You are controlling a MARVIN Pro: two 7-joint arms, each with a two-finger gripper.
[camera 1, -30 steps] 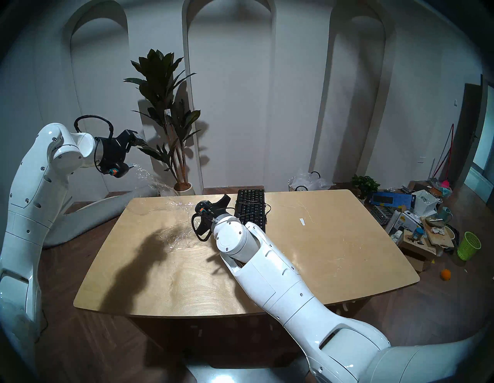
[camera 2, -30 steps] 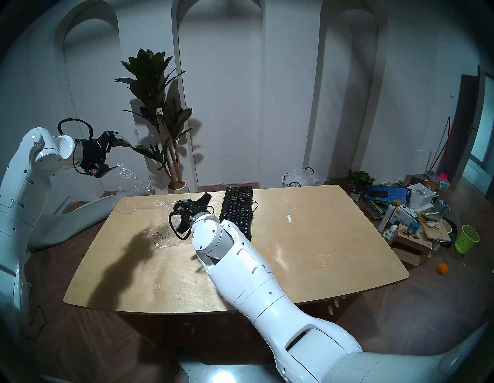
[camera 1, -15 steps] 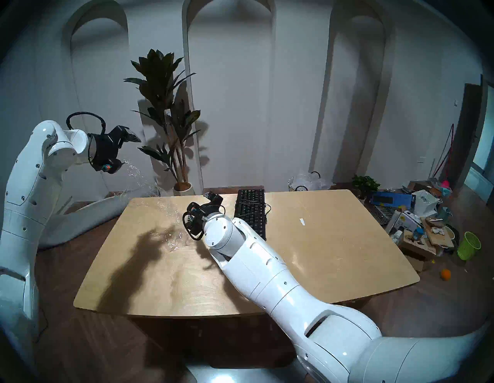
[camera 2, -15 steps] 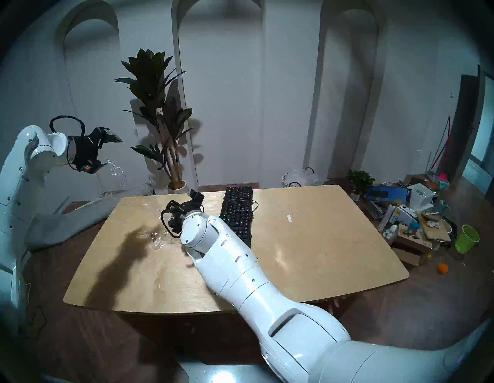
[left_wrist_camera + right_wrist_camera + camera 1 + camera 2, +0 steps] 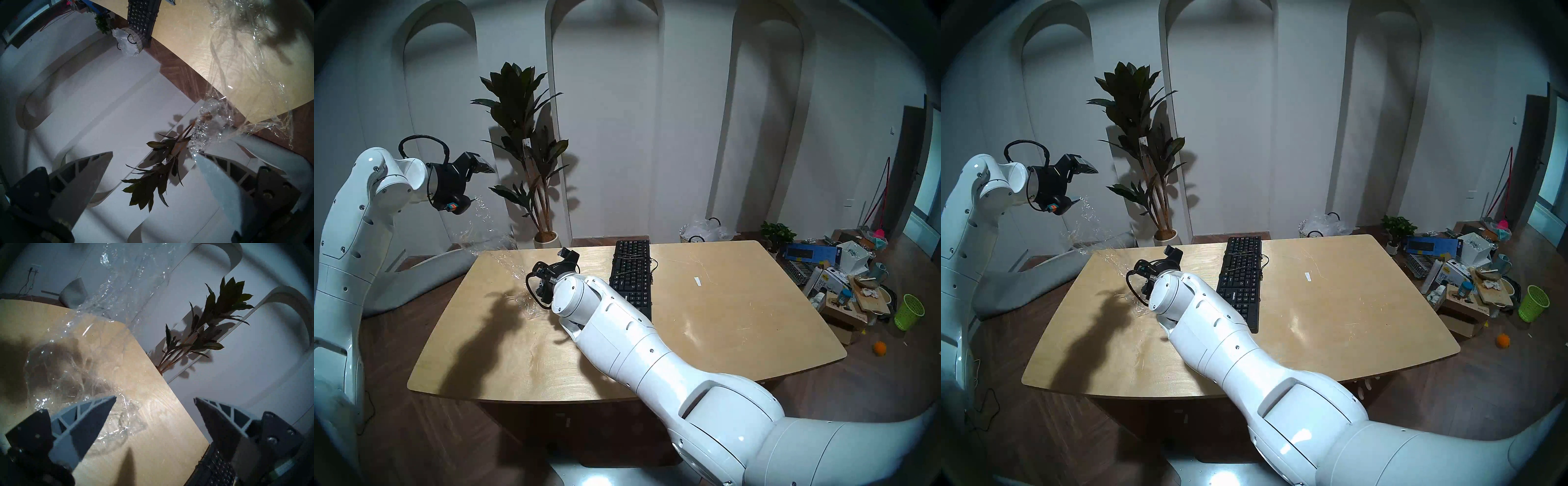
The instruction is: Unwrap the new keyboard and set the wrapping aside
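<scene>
The black keyboard (image 5: pixel 631 275) lies bare on the far middle of the wooden table (image 5: pixel 721 322), its thin cable looped on top. The clear wrapping (image 5: pixel 483 224) clings to the lower fingertip of my left gripper (image 5: pixel 482 185), which is held high off the table's far left corner, jaws wide open (image 5: pixel 153 154). The wrapping (image 5: pixel 203 132) sags from that fingertip over the corner, and its other end lies crumpled on the table (image 5: pixel 68 370). My right gripper (image 5: pixel 155 397) hovers open just above that crumpled end, left of the keyboard (image 5: pixel 215 468), holding nothing.
A tall potted plant (image 5: pixel 524 142) stands behind the table's left corner and a basket with a whitish bag (image 5: pixel 700 232) behind the keyboard. A grey cushion (image 5: pixel 426 275) lies left of the table. Boxes and clutter (image 5: pixel 843 271) and a green bin (image 5: pixel 908 310) are on the floor at right.
My right gripper went from shut to open and swung left, away from the keyboard, over the film. The left arm drew back and up, pulling the film further off the table's corner.
</scene>
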